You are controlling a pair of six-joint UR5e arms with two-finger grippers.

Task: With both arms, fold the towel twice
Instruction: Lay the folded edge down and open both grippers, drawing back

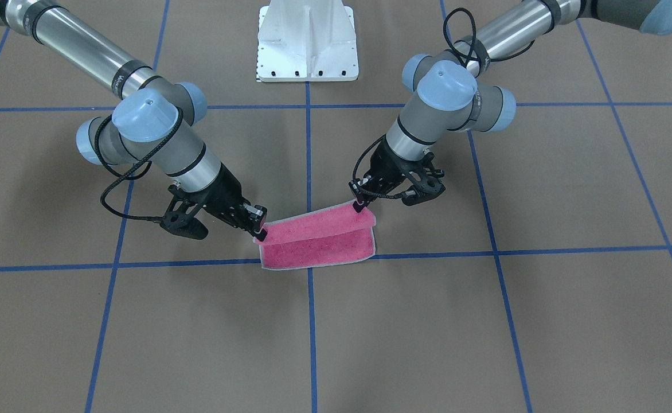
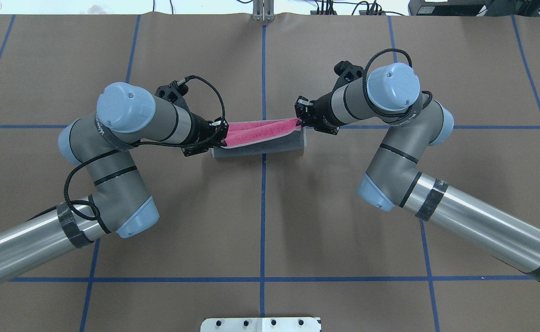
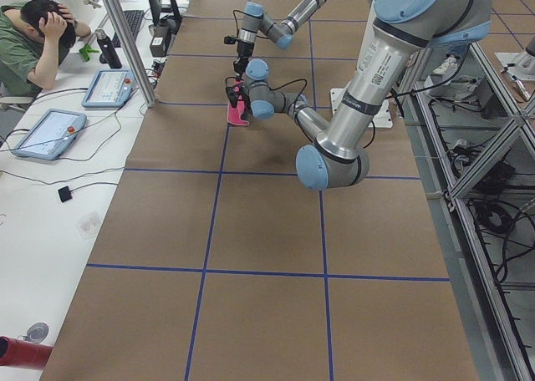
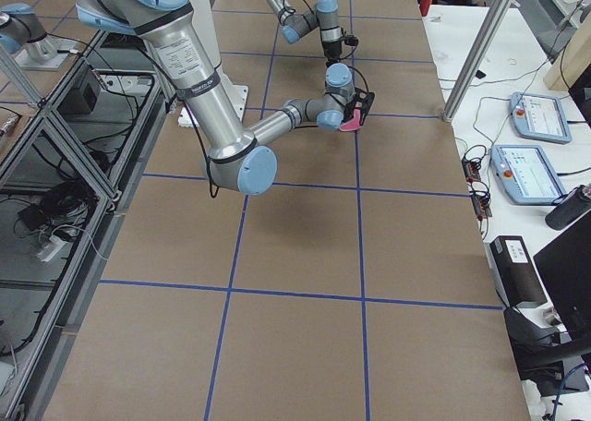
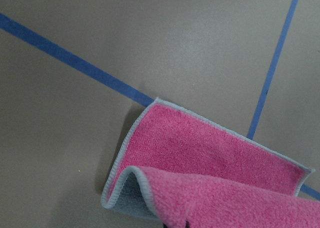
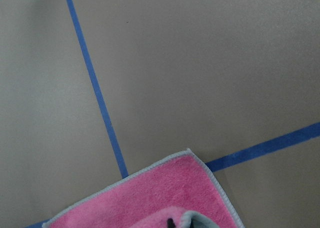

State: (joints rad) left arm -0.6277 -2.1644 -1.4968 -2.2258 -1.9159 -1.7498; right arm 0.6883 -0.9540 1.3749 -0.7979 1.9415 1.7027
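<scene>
The towel (image 5: pixel 200 158) ran off the bottom edge of both wrist views and looked too small in the side views.

The towel (image 1: pixel 319 246) was seen to be bright pink on one terry face and dark grey on the other, and it was edged with a pale grey stitched border. The table (image 1: pixel 485 332) was covered in plain matt brown and was ruled into large squares by blue lines (image 1: pixel 312 321). The left arm (image 2: pixel 159 122) and the right arm (image 2: pixel 353 103) were finished in silver-grey, with light-blue joint caps and black bands. The left gripper (image 2: pixel 221 133), the right gripper (image 2: pixel 300 121) and the looping cables (image 2: pixel 390 50) were coloured black. The pedestal base (image 1: pixel 307 40) was painted white.
</scene>
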